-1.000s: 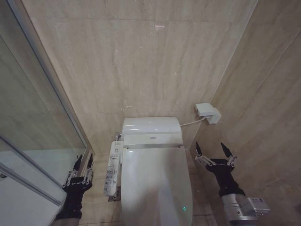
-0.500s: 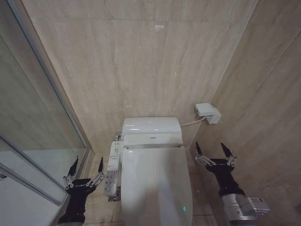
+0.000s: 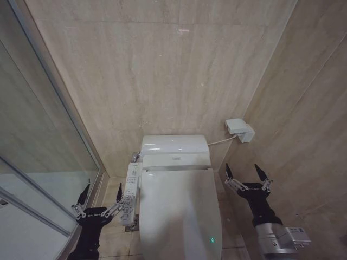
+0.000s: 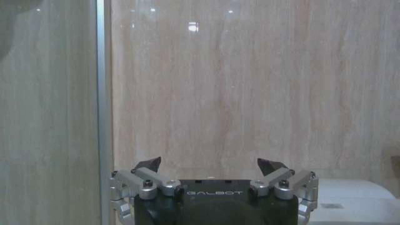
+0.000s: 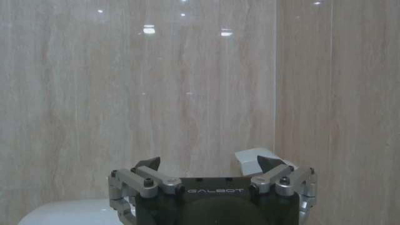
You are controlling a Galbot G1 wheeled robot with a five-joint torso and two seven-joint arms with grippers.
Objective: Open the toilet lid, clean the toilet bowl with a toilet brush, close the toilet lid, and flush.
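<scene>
Head view: the toilet lid (image 3: 181, 208) lies closed over the bowl in the lower middle of the frame, a small green light near its front edge. Behind it sits the white tank unit (image 3: 174, 146) against the beige tiled back wall (image 3: 162, 70). A white control panel (image 3: 129, 194) juts from the toilet's left edge. A narrow strip of floor runs on each side of the toilet: at lower left between the panel and a glass partition (image 3: 38, 157), at lower right between the lid and the side wall. A white wall box (image 3: 239, 130) with a cable sits right of the tank.

The left gripper (image 3: 99, 199) hangs at lower left just beside the control panel, fingers spread wide, holding nothing; whether its right fingertip touches the panel cannot be told. The right gripper (image 3: 246, 173) hovers at lower right, clear of the lid's edge, fingers parted wide and empty.

Left wrist view: the left gripper (image 4: 212, 165) at the bottom, jaws apart, nothing between them, facing the tiled wall; a metal frame edge (image 4: 100, 93) runs vertically at left.

Right wrist view: the right gripper (image 5: 209, 164) at the bottom, jaws apart and empty, the wall box (image 5: 255, 159) behind its right finger, a white curved toilet surface (image 5: 69, 213) at lower left
</scene>
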